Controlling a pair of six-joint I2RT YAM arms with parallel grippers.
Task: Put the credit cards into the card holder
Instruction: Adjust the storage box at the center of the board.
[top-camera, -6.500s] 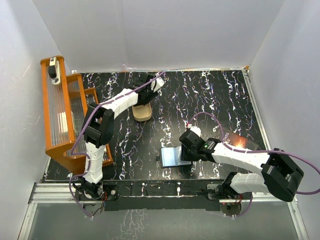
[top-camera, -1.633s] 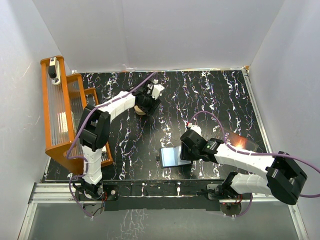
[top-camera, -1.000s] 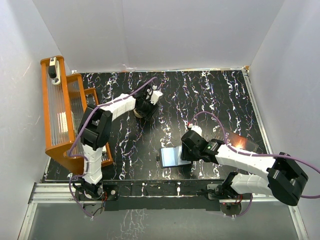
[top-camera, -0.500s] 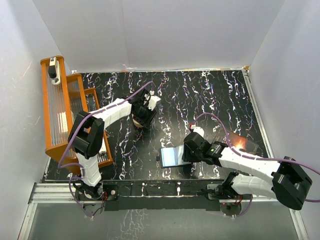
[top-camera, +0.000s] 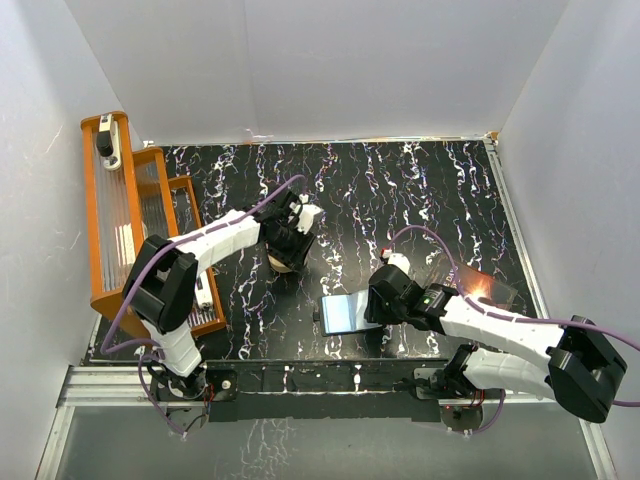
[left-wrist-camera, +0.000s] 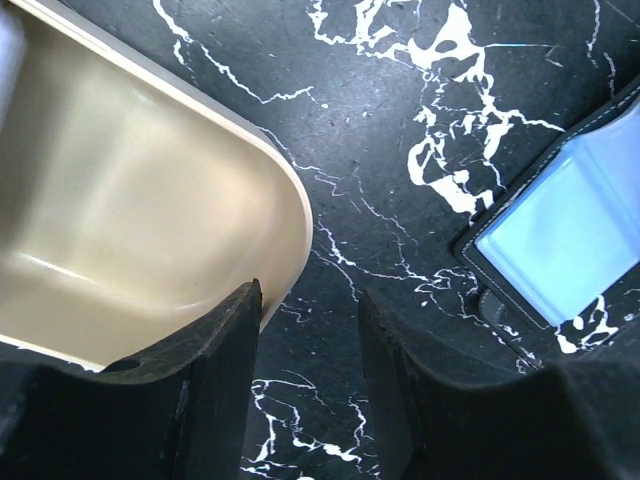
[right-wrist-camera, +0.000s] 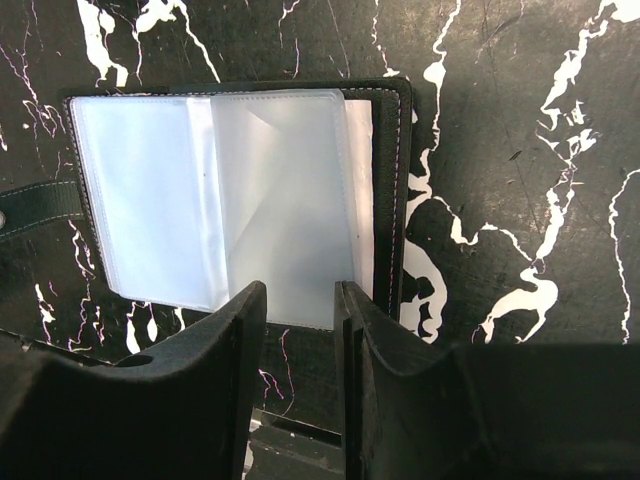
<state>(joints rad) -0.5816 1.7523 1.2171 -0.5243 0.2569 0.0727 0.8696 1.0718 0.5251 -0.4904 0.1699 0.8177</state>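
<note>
The card holder (top-camera: 343, 312) lies open on the black marbled table, its clear sleeves up; it also shows in the right wrist view (right-wrist-camera: 230, 190) and at the right edge of the left wrist view (left-wrist-camera: 575, 235). My right gripper (top-camera: 374, 303) (right-wrist-camera: 300, 335) hovers at its right edge, jaws a little apart and empty. My left gripper (top-camera: 288, 240) (left-wrist-camera: 305, 335) is open, its left finger (left-wrist-camera: 215, 380) at the rim of the tan oval tray (top-camera: 281, 263) (left-wrist-camera: 130, 200). The tray's visible inside is bare. I see no credit card clearly in any view.
An orange rack (top-camera: 120, 230) stands along the left wall with a white object (top-camera: 105, 140) on top. A dark flat sheet (top-camera: 480, 287) with an orange glare lies behind the right arm. White walls close in three sides.
My left gripper has moved toward the near side and the tan tray has slid with it, closer to the card holder. My right gripper has shifted slightly and stays at the holder's right edge.
</note>
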